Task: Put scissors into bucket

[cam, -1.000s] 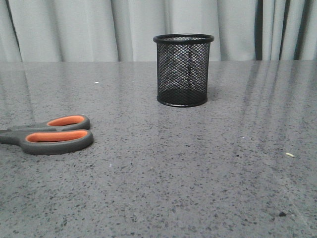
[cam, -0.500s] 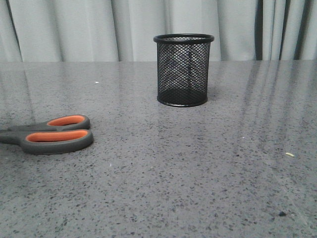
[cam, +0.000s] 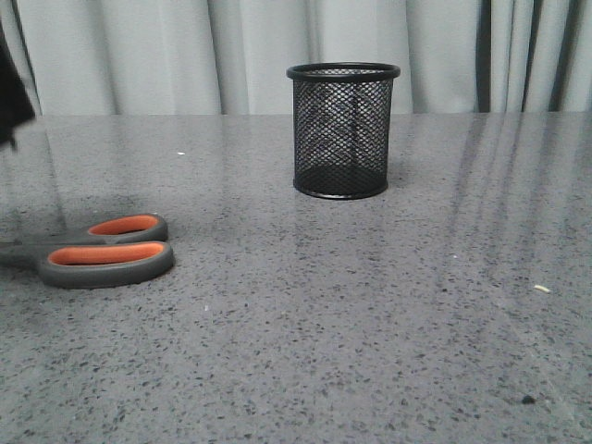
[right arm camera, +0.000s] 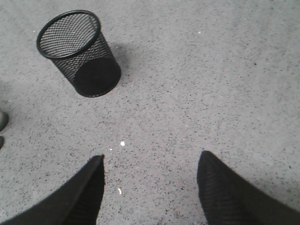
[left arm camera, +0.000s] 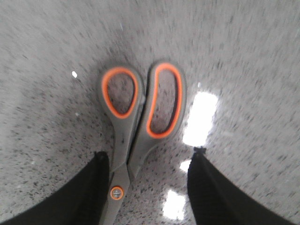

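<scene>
No brand, label or writing is legible on anything in view.

Grey-handled scissors with orange-lined oval finger loops lie flat on the speckled grey stone surface, at about 9 o'clock in the front view. Long axis runs roughly 3 to 9 o'clock there: loops toward 3 o'clock, the blade end running off the edge at 9 o'clock. Blades closed; orange-ringed pivot screw shows in the left wrist view.

Black wire-mesh cylindrical bucket with solid rim and base stands upright at about 12 o'clock in the front view, well apart from the scissors. Nothing can be seen inside it through the mesh or from above in the right wrist view.

Left hand: fingers part open, above the scissors, one black finger on either side of the shank near the pivot; contact cannot be told. A dark blurred part of the left arm shows at the 9 to 10 o'clock edge of the front view.

Right hand: fingers part open, holding nothing, over bare surface, the bucket well off from it.

Pale pleated curtain hangs behind the surface.
</scene>
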Robot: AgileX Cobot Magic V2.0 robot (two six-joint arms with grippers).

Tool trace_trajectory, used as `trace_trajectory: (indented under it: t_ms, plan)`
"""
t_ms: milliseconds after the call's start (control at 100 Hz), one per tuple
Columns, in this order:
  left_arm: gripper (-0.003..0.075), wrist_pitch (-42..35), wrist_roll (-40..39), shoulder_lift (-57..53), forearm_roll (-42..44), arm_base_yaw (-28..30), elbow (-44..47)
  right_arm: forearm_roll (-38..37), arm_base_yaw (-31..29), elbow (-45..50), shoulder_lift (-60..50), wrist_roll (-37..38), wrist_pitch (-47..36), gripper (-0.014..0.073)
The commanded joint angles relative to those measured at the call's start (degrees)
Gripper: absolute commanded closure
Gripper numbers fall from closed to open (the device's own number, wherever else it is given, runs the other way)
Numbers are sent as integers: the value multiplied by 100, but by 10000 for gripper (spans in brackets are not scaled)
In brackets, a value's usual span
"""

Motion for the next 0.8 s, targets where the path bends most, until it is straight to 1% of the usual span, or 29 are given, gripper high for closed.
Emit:
trace_trajectory:
  t_ms: [0, 90, 210, 310, 500, 790]
  plan:
    - [361, 221, 36, 137, 215, -232, -188, 78, 93, -194, 27, -70, -309, 200]
    - [361, 221, 116, 374, 296, -329, -188, 78, 128, -194, 27, -81, -309, 200]
    - [361, 221, 706, 620, 295, -364, -188, 78, 128, -194, 27, -110, -309, 200]
    - [361, 187, 935, 787, 433, -364, -188, 78, 128, -194, 27, -110, -309, 200]
    - [361, -202, 935, 1021, 592, -364, -188, 78, 128, -194, 27, -154, -309, 200]
    - [361, -190, 1077, 1233, 634, -364, -200, 78, 128, -194, 27, -154, -309, 200]
